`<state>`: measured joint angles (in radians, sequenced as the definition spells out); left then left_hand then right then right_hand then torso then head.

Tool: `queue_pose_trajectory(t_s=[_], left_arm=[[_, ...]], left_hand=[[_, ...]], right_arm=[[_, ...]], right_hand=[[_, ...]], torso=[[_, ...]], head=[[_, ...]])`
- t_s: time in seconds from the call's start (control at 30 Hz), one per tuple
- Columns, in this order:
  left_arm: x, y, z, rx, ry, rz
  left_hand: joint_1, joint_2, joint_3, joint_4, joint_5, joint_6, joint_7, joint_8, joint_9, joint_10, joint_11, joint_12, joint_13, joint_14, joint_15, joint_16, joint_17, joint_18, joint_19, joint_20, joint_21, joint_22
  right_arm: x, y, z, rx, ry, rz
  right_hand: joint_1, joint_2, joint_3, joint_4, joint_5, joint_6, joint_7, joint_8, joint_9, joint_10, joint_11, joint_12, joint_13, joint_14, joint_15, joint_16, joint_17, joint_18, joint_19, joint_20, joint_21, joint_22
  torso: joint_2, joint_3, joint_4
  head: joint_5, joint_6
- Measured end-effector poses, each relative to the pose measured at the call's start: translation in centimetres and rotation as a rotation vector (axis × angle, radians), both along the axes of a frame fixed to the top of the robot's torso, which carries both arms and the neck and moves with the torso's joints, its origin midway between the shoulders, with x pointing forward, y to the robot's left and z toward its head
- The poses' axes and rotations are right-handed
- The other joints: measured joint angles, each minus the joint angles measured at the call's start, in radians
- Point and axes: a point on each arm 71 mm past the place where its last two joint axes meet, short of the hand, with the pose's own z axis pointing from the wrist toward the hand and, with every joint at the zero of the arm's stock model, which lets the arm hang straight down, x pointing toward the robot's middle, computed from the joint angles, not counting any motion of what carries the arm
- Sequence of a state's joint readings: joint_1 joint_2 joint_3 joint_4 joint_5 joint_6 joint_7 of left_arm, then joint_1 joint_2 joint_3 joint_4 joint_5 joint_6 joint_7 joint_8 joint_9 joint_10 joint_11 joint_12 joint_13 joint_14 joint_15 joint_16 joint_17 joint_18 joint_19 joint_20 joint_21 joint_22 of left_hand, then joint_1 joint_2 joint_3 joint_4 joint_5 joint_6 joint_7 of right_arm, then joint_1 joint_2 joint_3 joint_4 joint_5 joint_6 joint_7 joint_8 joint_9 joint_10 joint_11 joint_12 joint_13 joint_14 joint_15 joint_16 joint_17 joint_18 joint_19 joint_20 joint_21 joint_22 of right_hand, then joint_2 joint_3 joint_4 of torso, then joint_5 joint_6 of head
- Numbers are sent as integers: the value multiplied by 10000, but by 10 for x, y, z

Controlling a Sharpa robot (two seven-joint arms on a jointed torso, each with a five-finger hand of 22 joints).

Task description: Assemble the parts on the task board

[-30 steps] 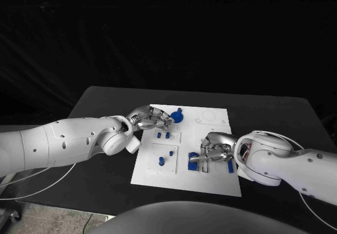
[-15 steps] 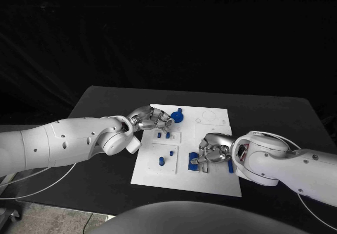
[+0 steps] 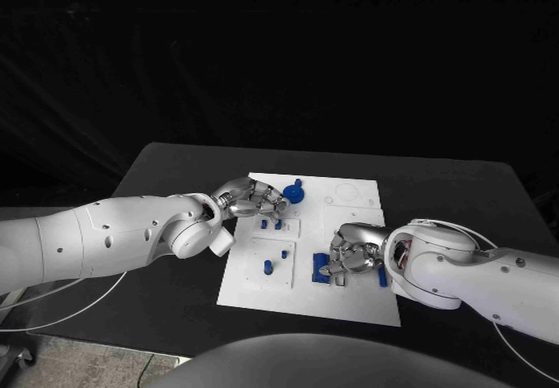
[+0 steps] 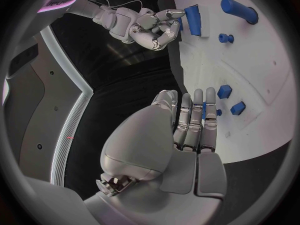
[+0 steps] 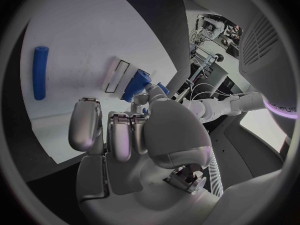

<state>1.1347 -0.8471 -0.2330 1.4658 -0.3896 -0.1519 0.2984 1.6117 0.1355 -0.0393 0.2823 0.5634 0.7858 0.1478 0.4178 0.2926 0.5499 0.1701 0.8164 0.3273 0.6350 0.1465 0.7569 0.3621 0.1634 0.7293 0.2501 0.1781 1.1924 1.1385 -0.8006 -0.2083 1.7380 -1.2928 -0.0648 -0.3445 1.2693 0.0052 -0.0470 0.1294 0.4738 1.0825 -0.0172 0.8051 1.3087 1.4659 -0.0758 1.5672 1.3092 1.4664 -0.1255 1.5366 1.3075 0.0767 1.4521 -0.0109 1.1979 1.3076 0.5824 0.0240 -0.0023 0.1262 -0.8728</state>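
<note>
Right hand (image 3: 353,252) low over the near right part of the task board (image 3: 350,303), fingers curled in beside the upright blue block (image 3: 321,267); right wrist view puts a fingertip against that block (image 5: 134,85), so touching it, not gripping it. Just beside the block, a white slotted holder (image 5: 115,75) on the board. Past the hand toward the board's right edge, a blue bar (image 3: 382,276) lying flat, apart from the fingers (image 5: 40,79).

Left hand (image 3: 248,197) at the far left part of the board, fingers bent together beside the round blue knob (image 3: 292,192); left wrist view shows straightish, close-set fingers (image 4: 195,120) resting over the board with a sliver of blue between them. Cannot tell whether anything is actually held there.

Elsewhere on the board: 2 small blue pegs (image 3: 271,224) standing just below the left hand, a short blue pin (image 3: 284,255) and another blue piece (image 3: 266,266) near the middle left, 2 faint round recesses (image 3: 345,194) at the far right. Black table (image 3: 174,174) underneath.
</note>
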Motion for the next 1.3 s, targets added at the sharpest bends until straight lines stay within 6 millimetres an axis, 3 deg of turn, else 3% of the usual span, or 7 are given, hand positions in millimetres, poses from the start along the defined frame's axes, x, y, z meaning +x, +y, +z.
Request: queue_pose_trajectory(t_s=[0.27,0.4,0.5,0.73,0.97,1.1,1.3], left_arm=[[0,0,-1,8,32,-14],[-1,1,-1,15,36,-3],[-1,3,-1,23,38,18],[-1,5,-1,50,43,66],[-1,5,-1,57,51,53],[-1,4,-1,58,61,41],[-1,4,-1,71,80,37]], left_hand=[[0,0,0,0,0,0,0,0,0,0,0,0,1,0,0,0,0,0,0,0,0,-1],[0,0,41,42,37,0,0,0,-1,0,0,0,-14,0,0,0,-10,-1,-36,-36,40,16],[0,0,41,42,37,0,0,0,-1,0,0,0,-15,0,0,0,-12,-1,-36,-36,40,21],[0,0,41,41,36,0,0,-1,-1,0,-1,0,-14,0,0,0,-11,-1,-36,-36,40,21],[0,0,41,41,36,0,0,37,-1,0,0,0,-13,0,0,0,-11,-1,-36,-36,40,20],[0,0,41,41,36,0,0,37,-1,0,0,0,-13,0,0,0,-11,-1,-36,-36,40,20],[0,0,44,38,36,0,0,37,-2,0,-1,0,-13,0,0,0,-10,-1,-36,-36,40,20]], right_arm=[[0,-1,0,11,-72,-13],[0,-6,2,129,-206,-189],[3,-14,8,264,-463,-487],[20,-44,36,-91,-912,-1423],[28,-76,38,-1508,-303,-2235],[29,-89,33,-2230,9,-2466],[28,-99,29,-2869,64,-2528]], right_hand=[[81,-54,239,50,-1340,22,15,-259,20,3,4,-1,-4,0,0,-39,0,0,0,0,0,0],[72,-51,217,382,-2246,-1027,9,-2252,-286,0,0,-1,-4,0,0,-80,0,0,0,0,-31,0],[-486,-1,123,909,-2424,-1119,162,-3424,-1334,12,102,-1,-5,17,29,-139,0,0,0,0,-81,0],[-2988,295,-451,1605,-2592,-739,495,-4893,-3184,7,367,-2,-7,-1,255,-546,-1,0,-235,236,-849,0],[-3452,523,-452,1605,-2728,-329,584,-5815,-4500,16,449,-2,-7,-1,326,-582,-1,1,-55,332,-474,0],[-3416,541,-404,1557,-1948,104,505,-5859,-4747,16,449,-2,-8,-1,326,-582,-1,0,43,285,-163,0],[-1892,296,257,898,101,398,278,-5730,-4646,-16,266,-2,-8,1,213,-582,-2,0,112,216,159,0]], torso=[[-3,0,6],[-3,0,5],[-3,1,2],[-6,-1,2],[-19,-4,1],[-14,-2,0],[0,3,-1]], head=[[0,0],[30,0],[62,0],[64,0],[9,0],[-13,0],[-45,0]])
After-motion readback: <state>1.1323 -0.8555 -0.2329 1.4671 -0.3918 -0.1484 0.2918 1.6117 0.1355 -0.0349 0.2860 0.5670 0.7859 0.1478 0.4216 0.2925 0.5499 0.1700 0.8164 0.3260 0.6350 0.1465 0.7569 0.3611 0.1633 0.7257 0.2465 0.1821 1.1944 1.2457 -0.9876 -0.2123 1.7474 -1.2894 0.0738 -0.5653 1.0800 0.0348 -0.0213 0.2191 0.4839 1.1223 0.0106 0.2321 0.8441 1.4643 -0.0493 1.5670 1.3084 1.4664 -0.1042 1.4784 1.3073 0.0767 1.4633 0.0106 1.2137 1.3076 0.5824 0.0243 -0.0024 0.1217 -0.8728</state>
